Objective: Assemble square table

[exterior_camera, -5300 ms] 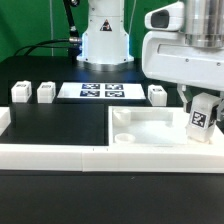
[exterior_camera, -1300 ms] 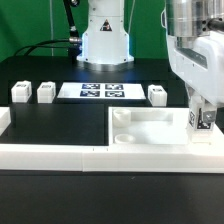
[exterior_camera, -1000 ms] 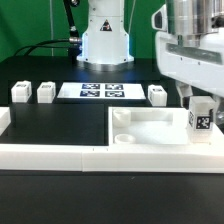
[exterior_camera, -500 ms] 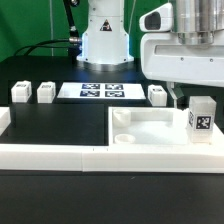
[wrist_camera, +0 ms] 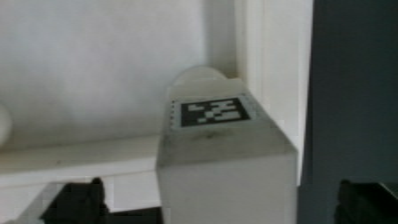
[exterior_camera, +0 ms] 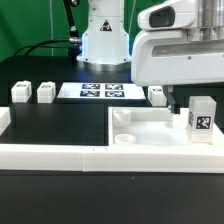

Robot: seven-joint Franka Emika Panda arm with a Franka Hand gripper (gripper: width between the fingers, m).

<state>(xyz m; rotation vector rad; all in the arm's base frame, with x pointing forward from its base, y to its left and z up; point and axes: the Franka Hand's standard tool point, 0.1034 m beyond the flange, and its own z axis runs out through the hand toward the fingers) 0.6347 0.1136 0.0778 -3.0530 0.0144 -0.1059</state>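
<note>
Gripper [wrist_camera: 222, 205] released, not lifted, wide open, empty; leg [exterior_camera: 203, 117] left upright in tabletop [exterior_camera: 150, 141] corner, 1st of 4 prob. not done yet.

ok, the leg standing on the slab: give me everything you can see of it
The leg is a small white block, plastic by its look, with flat faces and squared edges. A black-and-white tag sits on one face, toward the exterior camera. It stands upright on the square slab, in the recess at the corner on the exterior view's right, close to the raised rim. Only the slab touches it. The open gripper hangs above it, a finger to either side, clear of it.
</note>
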